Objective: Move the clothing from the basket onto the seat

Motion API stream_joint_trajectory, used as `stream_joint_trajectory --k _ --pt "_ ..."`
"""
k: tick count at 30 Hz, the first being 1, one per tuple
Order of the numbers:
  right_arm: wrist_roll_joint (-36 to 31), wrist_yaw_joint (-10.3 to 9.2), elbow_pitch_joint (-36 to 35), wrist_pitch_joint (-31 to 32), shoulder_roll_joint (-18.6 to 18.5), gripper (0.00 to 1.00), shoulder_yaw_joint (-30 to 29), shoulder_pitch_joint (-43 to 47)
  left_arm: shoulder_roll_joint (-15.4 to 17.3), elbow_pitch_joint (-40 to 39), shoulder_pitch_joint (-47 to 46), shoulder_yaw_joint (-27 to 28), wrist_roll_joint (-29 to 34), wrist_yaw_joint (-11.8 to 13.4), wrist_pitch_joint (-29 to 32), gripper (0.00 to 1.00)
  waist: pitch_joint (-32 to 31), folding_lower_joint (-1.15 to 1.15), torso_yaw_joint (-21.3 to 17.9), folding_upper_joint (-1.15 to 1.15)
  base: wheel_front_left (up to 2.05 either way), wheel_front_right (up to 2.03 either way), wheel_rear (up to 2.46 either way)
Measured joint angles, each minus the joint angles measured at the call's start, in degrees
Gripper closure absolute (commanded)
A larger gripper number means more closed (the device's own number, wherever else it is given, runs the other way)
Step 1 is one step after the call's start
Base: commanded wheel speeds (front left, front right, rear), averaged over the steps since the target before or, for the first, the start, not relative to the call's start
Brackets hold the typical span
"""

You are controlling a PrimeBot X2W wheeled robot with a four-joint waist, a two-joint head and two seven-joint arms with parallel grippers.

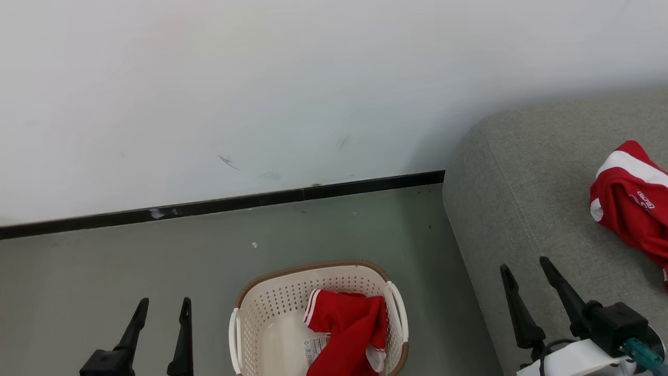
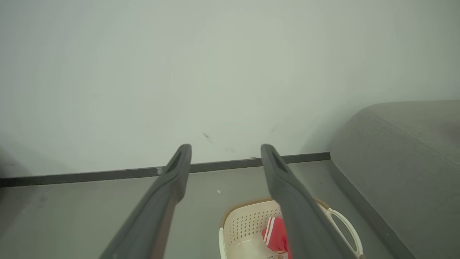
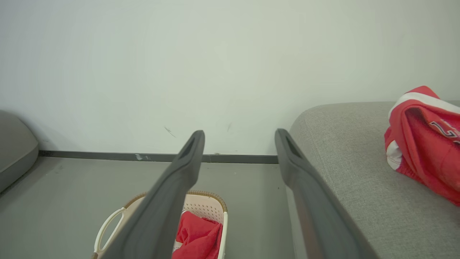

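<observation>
The cream basket (image 1: 250,324) with its brown rim stands on the floor at the bottom centre, and a red garment with white stripes (image 1: 349,326) lies in its right half. A second red garment (image 1: 629,201) with white lettering lies on the grey seat (image 1: 522,209) at the right. My left gripper (image 1: 163,304) hangs open left of the basket, nothing between its fingers. Over the seat's front edge my right gripper (image 1: 524,263) is open and empty. The left wrist view has the basket (image 2: 248,223) and red cloth (image 2: 275,235); the right wrist view has the basket (image 3: 210,207), its garment (image 3: 197,237) and the seat's garment (image 3: 424,140).
A white wall with a black baseboard (image 1: 219,204) runs behind the basket. Grey floor (image 1: 104,271) spreads to the left. A paper label (image 1: 314,350) shows on the basket's bottom. Another grey cushion edge (image 3: 14,151) sits far left in the right wrist view.
</observation>
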Motion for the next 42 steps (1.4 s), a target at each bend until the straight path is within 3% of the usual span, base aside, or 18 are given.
stream_joint_trajectory --k 25,42 --pt "-0.1 0.00 -5.7 0.0 0.1 0.00 -2.6 -2.7 0.7 5.2 -11.6 -7.2 4.0 -4.0 5.4 0.00 7.9 0.00 -1.6 0.00 0.00 0.00 0.00" --pt "2.2 0.00 -11.0 0.0 0.1 0.00 -3.6 -9.6 -1.7 13.4 -23.8 -13.1 8.0 -6.8 8.3 0.00 18.5 0.00 -5.0 0.00 0.00 0.00 0.00"
